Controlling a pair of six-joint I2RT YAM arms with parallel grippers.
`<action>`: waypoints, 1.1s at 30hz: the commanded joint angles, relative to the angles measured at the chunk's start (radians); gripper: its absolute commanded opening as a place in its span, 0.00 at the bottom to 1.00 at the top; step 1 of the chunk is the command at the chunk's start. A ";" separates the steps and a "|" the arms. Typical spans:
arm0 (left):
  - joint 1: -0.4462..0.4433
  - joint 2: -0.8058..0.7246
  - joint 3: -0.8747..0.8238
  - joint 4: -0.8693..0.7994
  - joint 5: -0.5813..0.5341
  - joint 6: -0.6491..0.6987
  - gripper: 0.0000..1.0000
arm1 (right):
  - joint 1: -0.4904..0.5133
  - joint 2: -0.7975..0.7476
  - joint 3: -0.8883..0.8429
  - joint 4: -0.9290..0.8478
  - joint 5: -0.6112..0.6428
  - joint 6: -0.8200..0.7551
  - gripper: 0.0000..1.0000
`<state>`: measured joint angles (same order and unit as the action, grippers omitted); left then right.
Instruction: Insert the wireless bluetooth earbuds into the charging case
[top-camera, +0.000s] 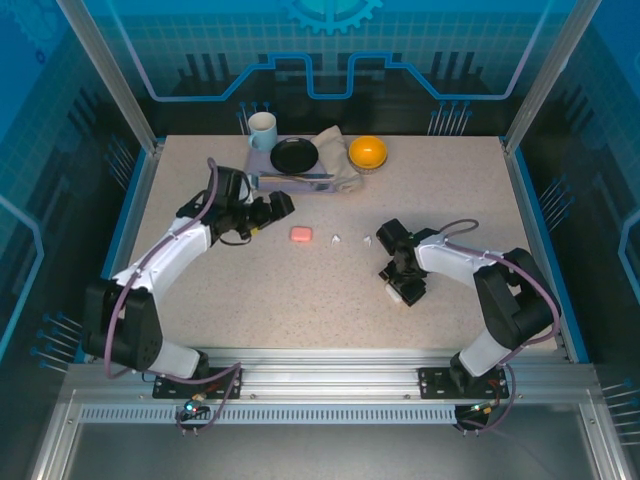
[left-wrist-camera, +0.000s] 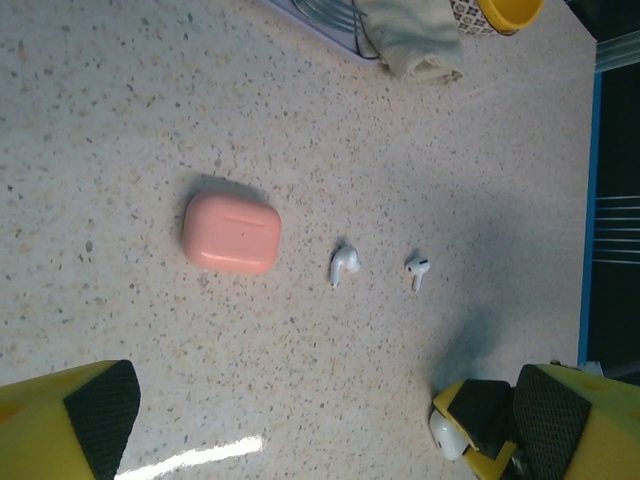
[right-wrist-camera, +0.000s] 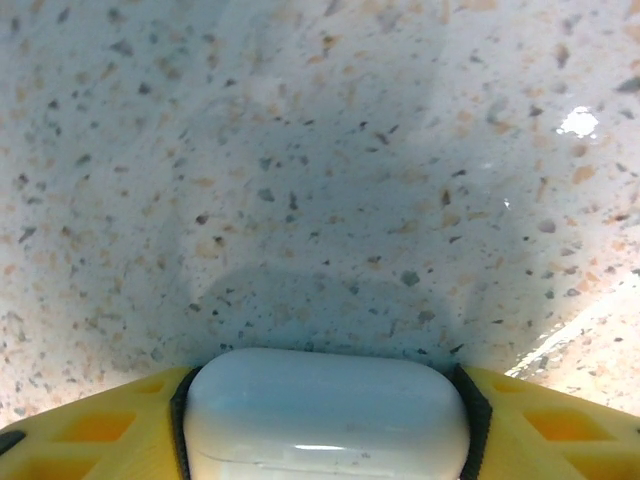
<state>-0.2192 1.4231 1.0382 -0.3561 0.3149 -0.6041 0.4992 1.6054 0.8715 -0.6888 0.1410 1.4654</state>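
Tabletop (top-camera: 450, 200) seen from above. Two white earbuds (top-camera: 337, 238) are found near the middle, close together but apart, just right of a closed pink case (top-camera: 301, 234). The left gripper (top-camera: 272, 212) is held left of and slightly beyond the pink case, fingers parted, with nothing carried. The right gripper (top-camera: 405, 287) is set low, near and right of the earbuds, with a white case (top-camera: 408, 292) between its fingers. A mug (top-camera: 262, 130), a black dish (top-camera: 294, 155) and an orange bowl (top-camera: 367, 152) are ranged along the far edge.

Left wrist view. The pink case (left-wrist-camera: 232, 233) and both white earbuds (left-wrist-camera: 343, 264) are framed ahead of the left gripper (left-wrist-camera: 322, 415), whose yellow fingers (left-wrist-camera: 60, 425) are spread wide. All three things lie flat and are touched by nothing.

Right wrist view. The right gripper (right-wrist-camera: 325, 430) is clamped on the white case (right-wrist-camera: 325, 400), held close over the tabletop (right-wrist-camera: 320, 150). Its lid looks closed.

Step in hand, as judged: the white case is held ready while the earbuds are not yet picked. The next move brings the white case to the left gripper, which takes hold of it as the right lets go.
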 joint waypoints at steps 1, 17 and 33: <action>-0.008 -0.088 -0.076 0.063 0.045 -0.001 0.99 | 0.024 0.002 0.028 0.060 -0.016 -0.094 0.52; -0.260 -0.290 -0.512 0.576 -0.122 -0.091 0.99 | 0.142 0.148 0.307 0.103 -0.139 0.005 0.50; -0.311 -0.209 -0.564 0.771 -0.117 -0.094 0.93 | 0.174 0.237 0.507 0.129 -0.231 0.137 0.49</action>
<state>-0.5186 1.1961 0.4877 0.3481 0.2016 -0.7055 0.6632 1.8248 1.3415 -0.5678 -0.0517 1.5627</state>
